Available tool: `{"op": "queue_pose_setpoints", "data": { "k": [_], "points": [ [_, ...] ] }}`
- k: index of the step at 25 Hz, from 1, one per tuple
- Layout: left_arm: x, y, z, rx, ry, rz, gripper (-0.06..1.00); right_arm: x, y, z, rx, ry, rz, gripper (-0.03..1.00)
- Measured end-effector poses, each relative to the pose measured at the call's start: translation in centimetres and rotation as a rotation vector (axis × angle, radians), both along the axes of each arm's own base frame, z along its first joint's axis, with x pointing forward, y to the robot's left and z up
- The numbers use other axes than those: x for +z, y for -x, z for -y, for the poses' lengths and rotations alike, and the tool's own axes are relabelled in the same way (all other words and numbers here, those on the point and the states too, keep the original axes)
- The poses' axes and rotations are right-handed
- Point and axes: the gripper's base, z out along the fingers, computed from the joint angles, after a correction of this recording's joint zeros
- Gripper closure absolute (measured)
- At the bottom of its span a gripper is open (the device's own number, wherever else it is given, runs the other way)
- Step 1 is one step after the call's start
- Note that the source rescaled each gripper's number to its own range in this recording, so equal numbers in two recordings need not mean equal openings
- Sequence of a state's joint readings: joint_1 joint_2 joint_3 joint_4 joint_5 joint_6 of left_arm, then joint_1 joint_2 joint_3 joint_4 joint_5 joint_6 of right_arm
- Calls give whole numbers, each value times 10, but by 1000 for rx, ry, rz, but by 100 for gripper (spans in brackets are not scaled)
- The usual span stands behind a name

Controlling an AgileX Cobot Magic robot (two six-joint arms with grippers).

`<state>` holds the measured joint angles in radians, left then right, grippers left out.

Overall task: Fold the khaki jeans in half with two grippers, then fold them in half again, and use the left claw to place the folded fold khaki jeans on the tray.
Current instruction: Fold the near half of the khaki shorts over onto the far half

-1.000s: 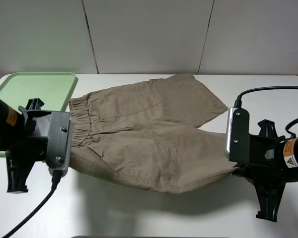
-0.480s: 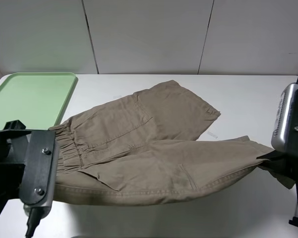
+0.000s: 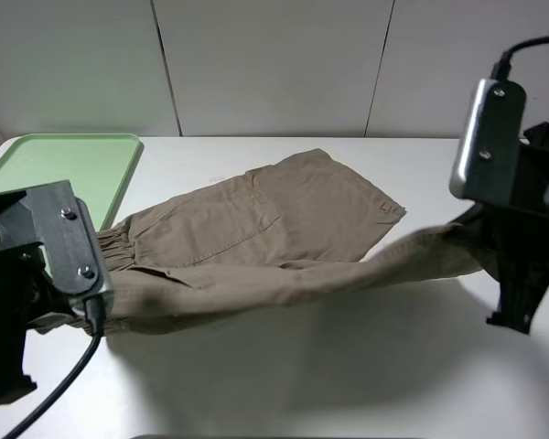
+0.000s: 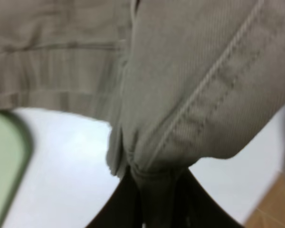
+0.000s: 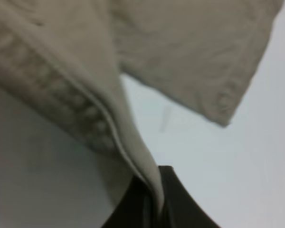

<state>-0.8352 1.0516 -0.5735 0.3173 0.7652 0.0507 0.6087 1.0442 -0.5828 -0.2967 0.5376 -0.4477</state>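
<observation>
Jeans [image 3: 274, 229] stretched left-right across the table [image 3: 348, 366], far leg flat, near edge lifted. Left gripper [image 4: 156, 190] jaws pinch the cloth's near-left end by the waistband. Right gripper [image 5: 154, 199] jaws pinch the near leg's hem, raised at right. Tray [image 3: 64, 165] far left, just beside the waistband.

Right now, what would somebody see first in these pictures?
The khaki shorts, stretched long across the middle of the white table. The left gripper pinches the waist end and the right gripper pinches the leg end, holding that edge up in the air. A green tray sits at the back left corner.
</observation>
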Motion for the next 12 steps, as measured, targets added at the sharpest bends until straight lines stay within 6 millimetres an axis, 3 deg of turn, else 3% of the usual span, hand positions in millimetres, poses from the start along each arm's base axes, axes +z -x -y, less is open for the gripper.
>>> {"op": "queue_pose_setpoints", "data": {
  "k": [6, 12],
  "points": [
    [7, -14, -9, 188, -24, 171, 94, -6, -52, -30, -56, 30, -2, 97],
    [12, -23, -14, 220, -56, 286, 94, -27, -83, -48, -71, 66, 13, 97]
  ]
}}
